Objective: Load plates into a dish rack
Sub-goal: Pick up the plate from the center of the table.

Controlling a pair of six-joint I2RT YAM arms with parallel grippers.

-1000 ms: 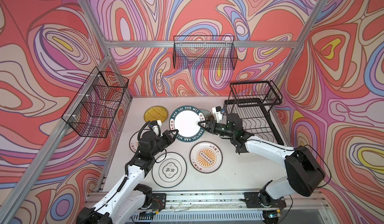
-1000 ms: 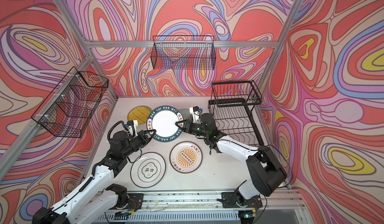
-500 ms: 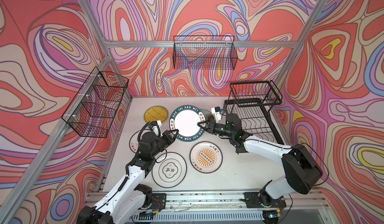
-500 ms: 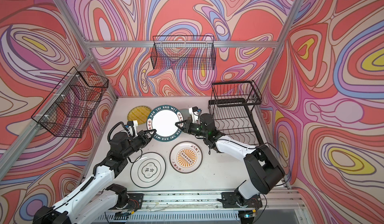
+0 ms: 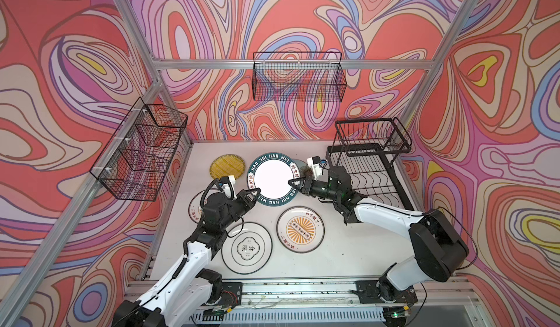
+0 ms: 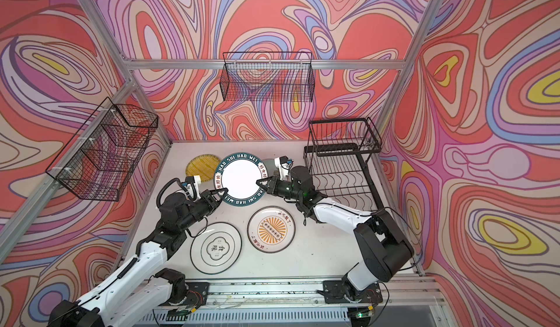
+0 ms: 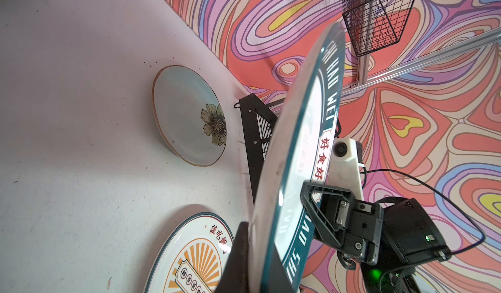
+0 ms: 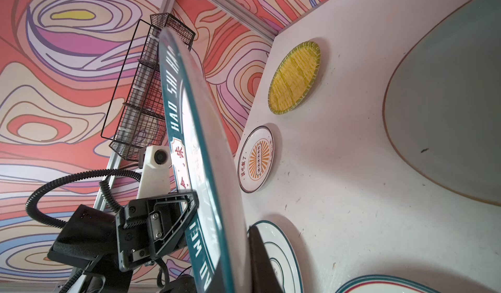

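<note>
The white plate with the dark lettered rim (image 5: pixel 274 178) (image 6: pixel 241 178) hangs above the table, gripped from both sides. My left gripper (image 5: pixel 256 193) (image 7: pixel 257 251) is shut on its near-left rim. My right gripper (image 5: pixel 293 183) (image 8: pixel 238 264) is shut on its right rim. The black dish rack (image 5: pixel 368 171) (image 6: pixel 342 171) stands at the right with no plates in it. On the table lie a yellow striped plate (image 5: pixel 227 166), a pale green flower plate (image 7: pixel 187 115), an orange-sunburst plate (image 5: pixel 300 228) and a white plate with Chinese characters (image 5: pixel 246 248). A second sunburst plate (image 5: pixel 195 209) is partly hidden under my left arm.
A black mesh basket (image 5: pixel 139 153) hangs on the left wall and another mesh basket (image 5: pixel 298 77) on the back wall. The rack's raised upper tier (image 5: pixel 372 134) stands over its far end. Patterned walls close three sides of the table.
My right gripper has closed onto the lettered plate's right rim. The left gripper kept its hold, and the plate has barely moved.
</note>
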